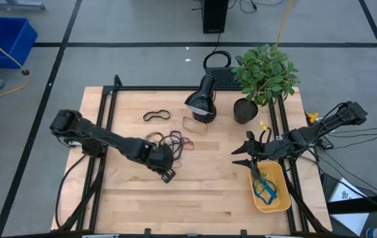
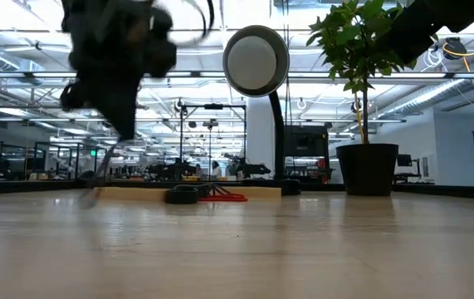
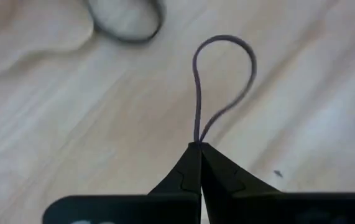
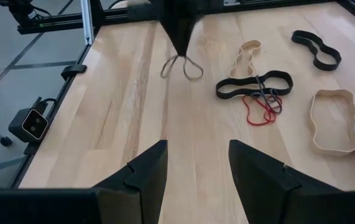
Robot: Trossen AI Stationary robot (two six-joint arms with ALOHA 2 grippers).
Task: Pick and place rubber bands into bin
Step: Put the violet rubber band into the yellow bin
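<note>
Yellow bin (image 1: 279, 201) at table's 4 o'clock, blue-green bands (image 1: 263, 186) inside. Band pile (image 1: 178, 141) dead centre, lone black band (image 1: 156, 116) at 11 o'clock, tan loop (image 1: 195, 125) beside pile.

The table (image 1: 195, 192) is of light wood, the bin (image 1: 277, 201) is yellow-orange with blue bands inside, and the rubber bands (image 4: 261, 93) are black, red and tan.

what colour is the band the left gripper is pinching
Greyish purple: a thin loop sticking out of the shut left gripper, clearest in the left wrist view.
</note>
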